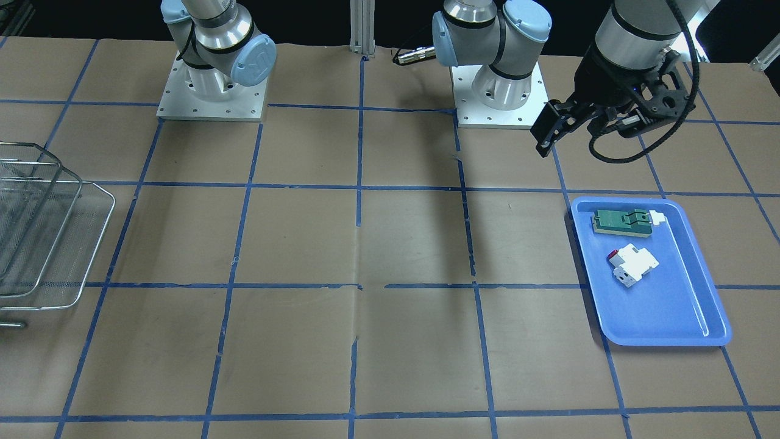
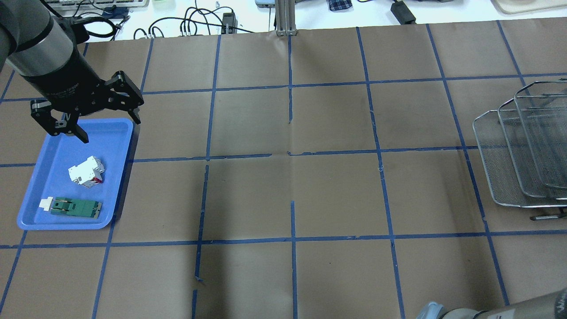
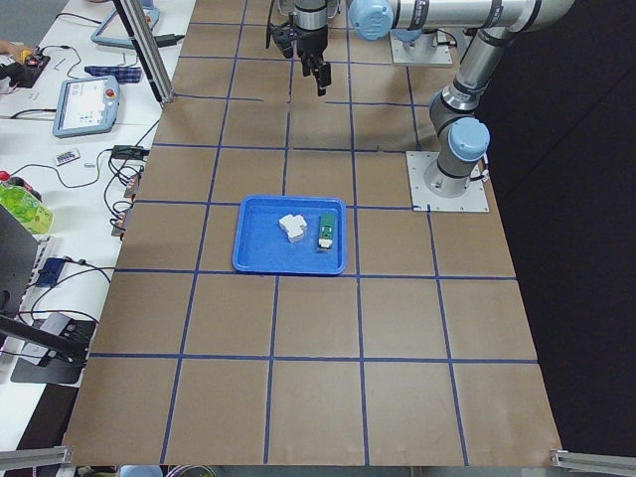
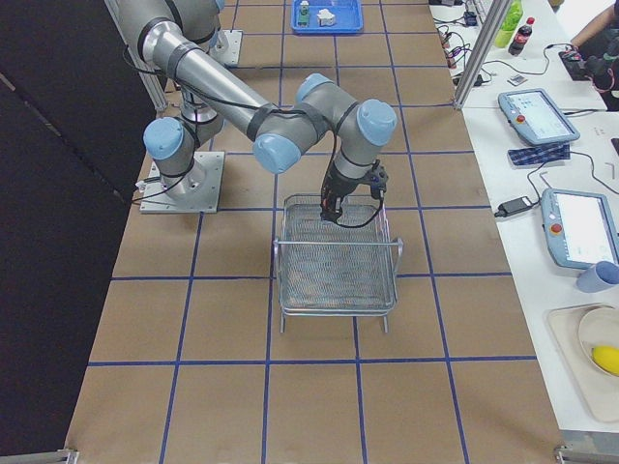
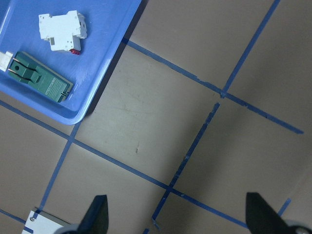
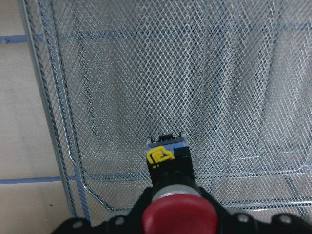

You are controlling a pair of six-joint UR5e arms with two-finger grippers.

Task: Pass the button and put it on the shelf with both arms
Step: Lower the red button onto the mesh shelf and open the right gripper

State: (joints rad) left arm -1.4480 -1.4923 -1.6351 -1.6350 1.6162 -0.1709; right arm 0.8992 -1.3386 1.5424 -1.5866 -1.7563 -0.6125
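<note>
I read the right gripper (image 4: pixel 331 211) as clamped on the button (image 6: pixel 168 155) above the shelf (image 4: pixel 338 280). The left gripper (image 2: pixel 110 128) is spread wide over bare table beside the blue tray (image 2: pixel 31 212), which holds a white block (image 2: pixel 86 171) and a green part (image 2: pixel 75 207).

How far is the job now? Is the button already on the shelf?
Handover looks done: the left hand hangs open and empty. In hand: the right hand grips the button above the shelf. Remaining: lowering and releasing it there.

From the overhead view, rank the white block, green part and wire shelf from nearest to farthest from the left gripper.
1. White block, in the blue tray, just below the left gripper in this view.
2. Green part, at the tray's robot-side end.
3. Wire shelf, far right edge.
</note>
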